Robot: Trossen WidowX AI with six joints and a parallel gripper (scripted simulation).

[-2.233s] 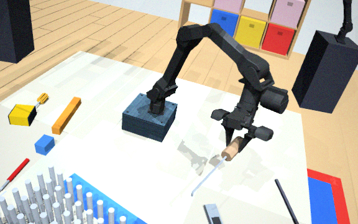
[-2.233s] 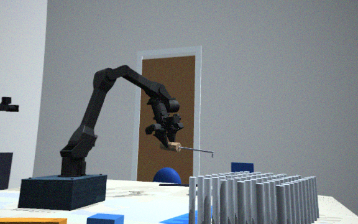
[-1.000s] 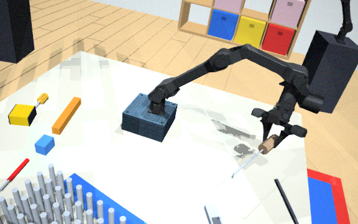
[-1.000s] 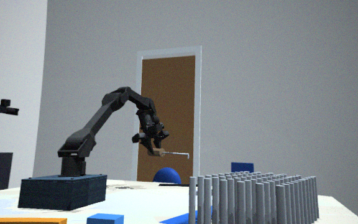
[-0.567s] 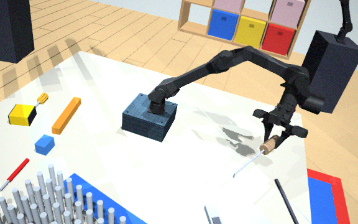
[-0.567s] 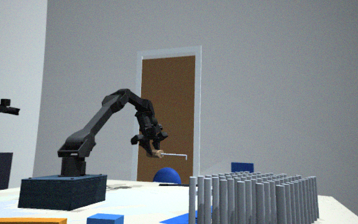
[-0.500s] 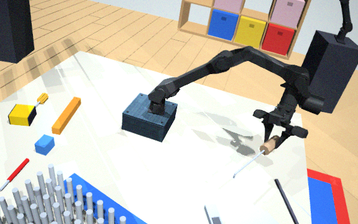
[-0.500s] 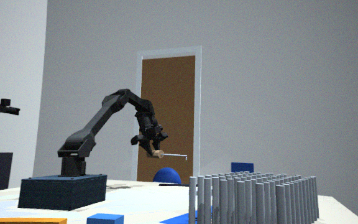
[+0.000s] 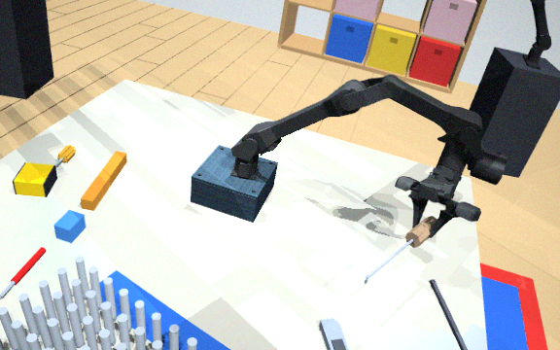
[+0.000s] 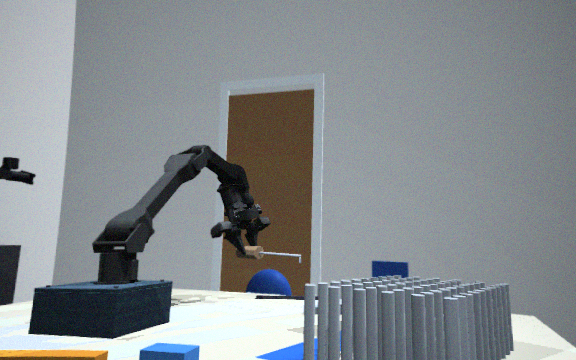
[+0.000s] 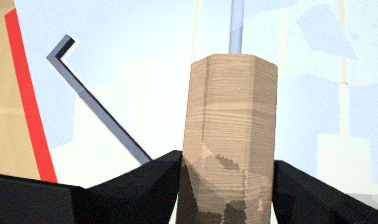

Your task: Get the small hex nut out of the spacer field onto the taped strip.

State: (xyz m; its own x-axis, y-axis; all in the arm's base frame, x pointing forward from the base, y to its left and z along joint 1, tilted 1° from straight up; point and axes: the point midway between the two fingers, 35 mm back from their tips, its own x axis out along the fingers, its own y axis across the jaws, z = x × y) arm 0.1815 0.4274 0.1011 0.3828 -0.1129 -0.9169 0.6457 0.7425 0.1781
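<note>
My gripper (image 9: 424,229) (image 10: 248,250) (image 11: 226,165) is shut on the wooden handle of a hook tool (image 9: 419,234) (image 10: 254,252) (image 11: 230,110). It holds the tool above the table's right part, away from the spacers. The thin shank points toward the front, with a short bent tip turned down in the exterior view. The grey metal spacers (image 9: 80,272) (image 10: 388,320) stand upright in rows at the near left. The blue taped strip (image 9: 165,313) (image 10: 293,351) lies along their side facing the arm's base. The nut is not visible.
A black L-shaped rod (image 9: 447,313) (image 11: 100,115) and a grey flat tool (image 9: 329,330) lie at the right front. A red-handled tool (image 9: 29,264), blue block (image 9: 70,227), orange bar (image 9: 104,181) and yellow block (image 9: 35,179) lie left of the arm's base (image 9: 227,196).
</note>
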